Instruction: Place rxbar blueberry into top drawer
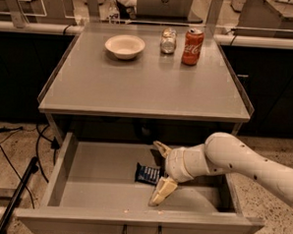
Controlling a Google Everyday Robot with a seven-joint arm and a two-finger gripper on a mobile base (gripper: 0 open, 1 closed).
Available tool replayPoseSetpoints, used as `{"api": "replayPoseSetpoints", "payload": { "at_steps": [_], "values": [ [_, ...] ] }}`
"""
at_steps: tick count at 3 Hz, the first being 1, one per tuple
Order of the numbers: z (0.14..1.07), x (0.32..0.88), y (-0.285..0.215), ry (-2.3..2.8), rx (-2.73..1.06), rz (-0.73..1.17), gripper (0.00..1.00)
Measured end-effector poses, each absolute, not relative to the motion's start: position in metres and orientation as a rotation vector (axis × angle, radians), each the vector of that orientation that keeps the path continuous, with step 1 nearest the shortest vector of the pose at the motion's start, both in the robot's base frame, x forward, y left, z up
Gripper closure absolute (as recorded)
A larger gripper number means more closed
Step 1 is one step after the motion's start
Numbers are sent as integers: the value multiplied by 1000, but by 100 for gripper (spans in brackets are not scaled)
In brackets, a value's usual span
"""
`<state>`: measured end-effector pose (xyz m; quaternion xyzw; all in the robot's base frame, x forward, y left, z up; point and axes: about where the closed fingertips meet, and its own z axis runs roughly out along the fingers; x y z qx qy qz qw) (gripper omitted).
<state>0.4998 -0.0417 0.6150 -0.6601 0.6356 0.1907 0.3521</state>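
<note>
- Pulled well out beneath the tabletop point(148, 89): the top drawer point(89, 185), grey and shallow, with low side walls and a curved handle point(141, 233) on its front wall.
- Down inside that drawer, right of its middle: the end effector point(156, 173), carried by a pale, rounded arm point(252, 166) reaching in from the right.
- Spread wide apart, its two fingers point(162, 191), one angled toward the back wall and one toward the front wall; clamped on nothing.
- Flat on the drawer bottom, in the gap between those fingers: the rxbar blueberry point(146, 173), in a dark blue wrapper with pale lettering, roughly mid-drawer.
- Perhaps brushed at its right end by the front finger; too murky there to be sure.
- Toward the back of the tabletop, left to right: a white bowl point(124, 46), a small silver drink can, and a red cola can point(193, 39).
- Silver can on its side and red can upright, just beside each other, the bowl apart from both.
- On the speckled floor left of the drawer: black cables point(16, 156).
</note>
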Motion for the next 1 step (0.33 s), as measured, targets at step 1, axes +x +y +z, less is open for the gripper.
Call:
{"api": "replayPoseSetpoints", "payload": {
  "at_steps": [1],
  "values": [
    [615,500,-42,1645,-1708,493,0]
  ]
}}
